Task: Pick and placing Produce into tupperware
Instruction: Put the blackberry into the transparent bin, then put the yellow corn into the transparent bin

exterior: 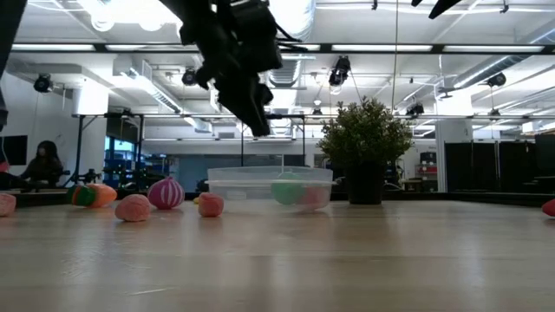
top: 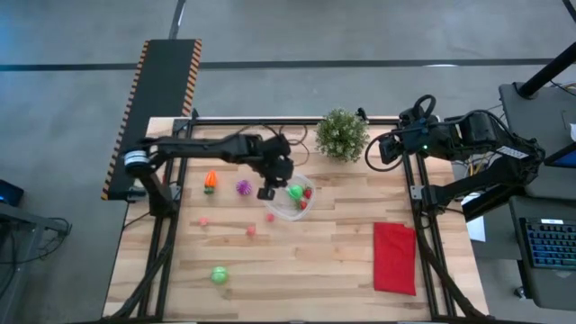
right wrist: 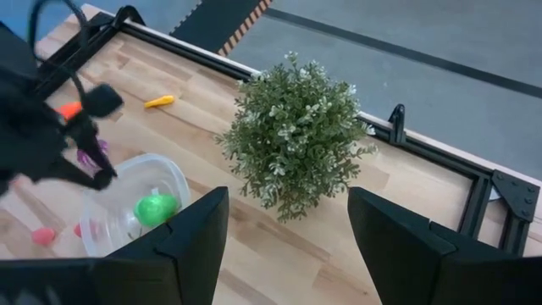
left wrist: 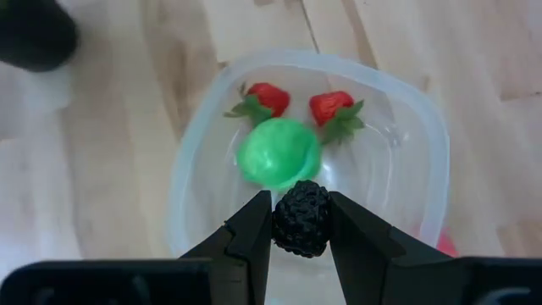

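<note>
Step in hand: placing. The left gripper [left wrist: 301, 222] is clamped narrow on a dark, bumpy berry-like piece [left wrist: 301, 218] and hangs over the tupperware [top: 281, 209], which sits mid-table, just near and left of the potted plant [top: 342, 134]. Already in the bowl: a green ball [left wrist: 278, 152] and two red strawberries [left wrist: 262, 99]. Judged from this, the bowl is partly filled and the held piece is about ready to drop.

Next move, as I read it: open the fingers over the bowl's inside, not over the rim, then lift clear w/o catching the wall. After that, more produce is left on the table: an orange carrot-like piece [top: 210, 180] and a purple one [top: 243, 187] left of the bowl, pink pieces [top: 251, 230] nearer, a green one [top: 219, 274] at the near left.

The right gripper [right wrist: 288, 246] waits at the far right edge, beside the plant, fingers apart w/ nothing between them.

Views: only the left wrist view shows the dark piece in the grip and the bowl's contents clearly. The high view gives the layout, incl. the red cloth [top: 394, 257] at the near right. The low view shows the gripper well above the bowl's rim, which the top view can't tell. The right wrist view also catches a small yellow piece [right wrist: 158, 102] at the far edge.
</note>
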`<state>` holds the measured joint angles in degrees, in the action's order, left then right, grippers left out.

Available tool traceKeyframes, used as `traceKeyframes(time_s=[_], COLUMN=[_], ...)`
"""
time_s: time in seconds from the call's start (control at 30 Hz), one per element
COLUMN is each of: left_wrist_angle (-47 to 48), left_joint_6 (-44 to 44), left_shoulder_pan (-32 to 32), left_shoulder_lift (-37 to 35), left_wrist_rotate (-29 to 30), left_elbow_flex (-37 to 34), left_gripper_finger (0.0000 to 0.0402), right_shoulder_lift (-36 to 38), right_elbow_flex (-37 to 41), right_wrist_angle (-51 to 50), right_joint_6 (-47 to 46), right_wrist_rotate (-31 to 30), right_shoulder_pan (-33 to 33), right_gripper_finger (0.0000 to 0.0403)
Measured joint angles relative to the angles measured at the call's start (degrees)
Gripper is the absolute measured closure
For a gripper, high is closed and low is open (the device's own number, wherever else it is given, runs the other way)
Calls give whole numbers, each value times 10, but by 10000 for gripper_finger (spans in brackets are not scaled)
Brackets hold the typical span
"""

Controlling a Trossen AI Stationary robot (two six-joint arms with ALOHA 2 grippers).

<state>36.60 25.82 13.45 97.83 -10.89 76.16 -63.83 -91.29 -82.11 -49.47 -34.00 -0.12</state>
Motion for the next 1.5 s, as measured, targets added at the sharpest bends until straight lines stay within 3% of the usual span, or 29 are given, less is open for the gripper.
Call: traceKeyframes(time_s=[0.23,0.4,0.63,0.83,1.13,1.3,1.5], left_wrist_angle=[-11,-17,-25,22,141,149,150], left_joint_6=[-17,-30,-58,-176,-377,-366,-329], left_shoulder_pan=[-3,-4,-5,22,219,252,253], left_shoulder_lift=[54,66,45,-4,-5,-3,50], left_wrist_rotate=[70,106,116,214,100,92,90], left_elbow_flex=[7,7,10,11,9,9,7], left_gripper_finger=[307,259,194,183,212,221,221], right_shoulder_lift=[0,0,0,0,0,0,0], right_elbow_flex=[0,0,0,0,1,1,1], right_wrist_angle=[0,0,0,1,3,7,12], right_joint_6=[2,1,0,0,0,0,-9], right_wrist_rotate=[19,29,30,29,23,18,7], right_shoulder_pan=[0,0,0,0,0,0,0], right_gripper_finger=[168,168,168,168,168,168,167])
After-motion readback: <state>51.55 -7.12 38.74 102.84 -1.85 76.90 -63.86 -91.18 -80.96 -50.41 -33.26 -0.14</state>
